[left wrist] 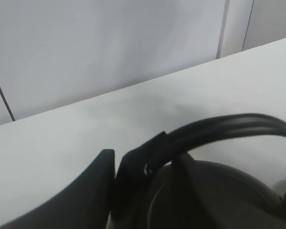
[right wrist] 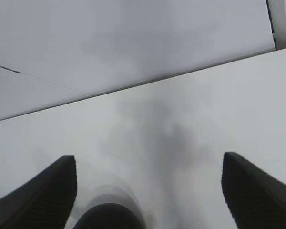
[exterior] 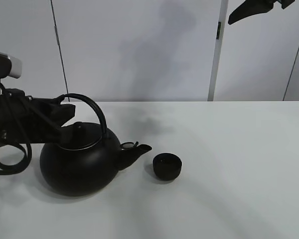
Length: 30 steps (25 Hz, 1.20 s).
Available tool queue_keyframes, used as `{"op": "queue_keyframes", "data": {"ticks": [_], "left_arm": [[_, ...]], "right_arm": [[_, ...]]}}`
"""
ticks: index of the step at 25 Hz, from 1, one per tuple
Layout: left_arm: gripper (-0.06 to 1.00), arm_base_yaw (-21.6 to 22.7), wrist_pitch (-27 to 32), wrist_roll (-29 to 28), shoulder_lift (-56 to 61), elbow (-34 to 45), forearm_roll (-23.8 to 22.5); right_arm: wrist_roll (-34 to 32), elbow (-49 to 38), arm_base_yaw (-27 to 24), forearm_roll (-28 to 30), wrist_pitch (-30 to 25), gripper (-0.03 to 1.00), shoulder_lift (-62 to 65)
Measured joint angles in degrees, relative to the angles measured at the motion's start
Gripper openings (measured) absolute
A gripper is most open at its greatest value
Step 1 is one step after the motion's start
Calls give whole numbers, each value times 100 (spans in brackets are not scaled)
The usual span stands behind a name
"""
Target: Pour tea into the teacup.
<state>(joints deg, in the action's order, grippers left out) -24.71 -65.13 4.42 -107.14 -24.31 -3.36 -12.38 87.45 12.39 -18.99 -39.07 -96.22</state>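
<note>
Right gripper (right wrist: pixel 148 191) spread wide above white table (right wrist: pixel 190 119), blurred dark round rim (right wrist: pixel 109 217) between

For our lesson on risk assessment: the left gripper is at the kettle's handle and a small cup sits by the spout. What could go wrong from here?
1. The teacup is far smaller than the kettle, so a quick tilt could overshoot it and spill tea on the table.
2. The left gripper meets the handle low on one side, so the kettle may swing when lifted.
3. The spout sits beside the cup and could knock it.
</note>
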Motion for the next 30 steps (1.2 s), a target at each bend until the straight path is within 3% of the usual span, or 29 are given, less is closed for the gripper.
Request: {"op": "queue_keyframes", "data": {"ticks": [11,24,30], "left_arm": [[58,0,-74,-638,207,400,-331],[60,0,-64,-676,1281,713,-448],[60,0,1279,-1085,2153,613,-458]], "right_arm": [[0,0,0,0,0,57,0],[0,0,0,6,0,57,0],[0,0,0,6,0,57,0]]}}
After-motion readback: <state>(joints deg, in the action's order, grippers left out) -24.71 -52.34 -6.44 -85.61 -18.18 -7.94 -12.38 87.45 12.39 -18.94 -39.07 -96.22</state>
